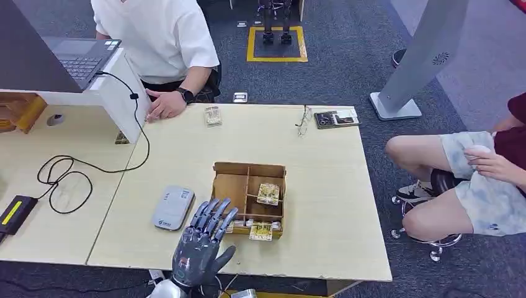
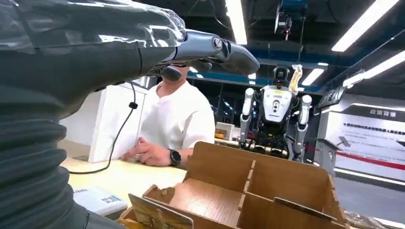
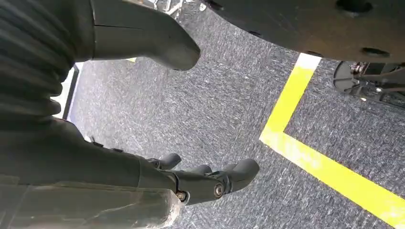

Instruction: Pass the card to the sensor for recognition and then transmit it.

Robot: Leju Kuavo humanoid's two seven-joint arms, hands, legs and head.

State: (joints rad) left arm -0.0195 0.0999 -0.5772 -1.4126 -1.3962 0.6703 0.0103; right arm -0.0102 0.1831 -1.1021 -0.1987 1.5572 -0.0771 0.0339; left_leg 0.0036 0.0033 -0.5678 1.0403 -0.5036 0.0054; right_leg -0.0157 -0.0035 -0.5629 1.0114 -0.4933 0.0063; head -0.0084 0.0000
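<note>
A pale wooden table (image 1: 322,186) stands on dark blue-grey carpet (image 1: 347,74). At its far left, a black cable (image 1: 68,171) loops across the top beside a small black device (image 1: 15,211) with a yellow stripe. A laptop (image 1: 77,56) sits on a white stand (image 1: 121,93), and behind it a person in a white shirt (image 1: 158,34) rests a hand on the table edge.

Nearer the front lies a grey sensor (image 1: 173,207). Just right of it the left hand (image 1: 205,239) hovers with fingers spread, holding nothing, over the near left corner of a partitioned wooden box (image 1: 249,198). One card (image 1: 268,193) lies in a middle compartment of the box; another card (image 1: 261,231) lies in its front row.

Further right, glasses (image 1: 303,121) and a dark tray (image 1: 335,118) lie at the far edge. A yellow square (image 1: 276,43) marks the carpet beyond. At the right, a seated person in shorts (image 1: 477,186) faces the table.

The right hand (image 3: 157,143) hangs over carpet by a yellow line (image 3: 329,171), fingers extended, empty.
</note>
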